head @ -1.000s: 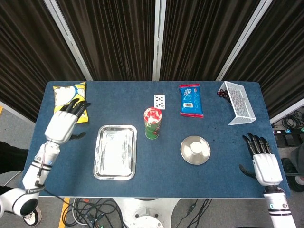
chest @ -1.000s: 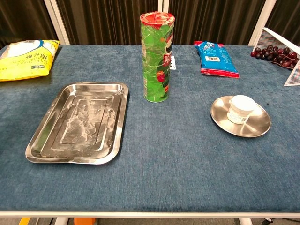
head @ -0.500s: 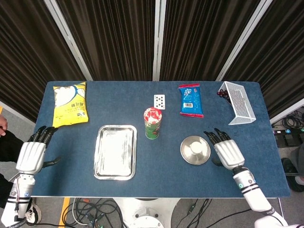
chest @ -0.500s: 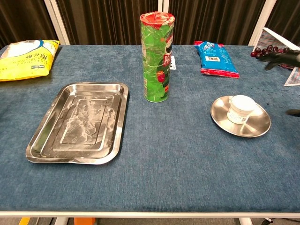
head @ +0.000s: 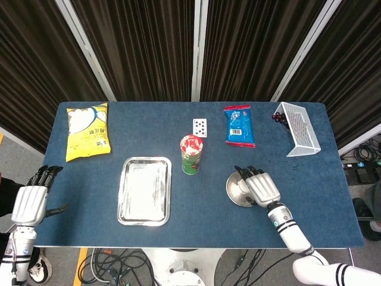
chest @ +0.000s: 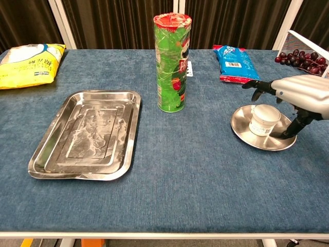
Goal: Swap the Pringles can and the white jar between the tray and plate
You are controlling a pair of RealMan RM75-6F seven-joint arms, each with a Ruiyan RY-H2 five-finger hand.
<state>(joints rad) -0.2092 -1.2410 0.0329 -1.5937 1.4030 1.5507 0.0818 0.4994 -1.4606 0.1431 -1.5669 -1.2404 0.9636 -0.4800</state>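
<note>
From the head view, the blue desk [head: 196,179] carries the steel tray [head: 144,190] left of centre, bare inside. The Pringles can [head: 191,154] stands upright on the desk cloth just right of the tray's far corner, on neither tray nor plate. The plate [head: 236,189] lies to the right, and the right hand [head: 258,186] is spread palm-down over its right half, partly hiding the white jar in this view; its fingers [head: 243,173] are apart and extended. The left hand [head: 30,201] hangs off the left edge of the desk, fingers loose and parted, holding nothing. Along the far side lie a yellow snack bag [head: 87,130], a playing card [head: 200,127], a blue snack packet [head: 239,126] and a white wire basket [head: 299,128] tipped on its side.

From the chest view, the white jar [chest: 264,120] sits upright in the plate [chest: 244,128]. The right hand [chest: 301,93] hovers over it from the right, fingers [chest: 261,86] reaching above the jar's far side and the thumb dropping near its right flank; whether any of them touches the jar cannot be told, and nothing is clasped. The Pringles can [chest: 173,63] stands between tray [chest: 85,135] and plate, nearer the tray. Dark grapes [chest: 298,59] lie at the basket's mouth, far right. The left hand does not show here.
</note>
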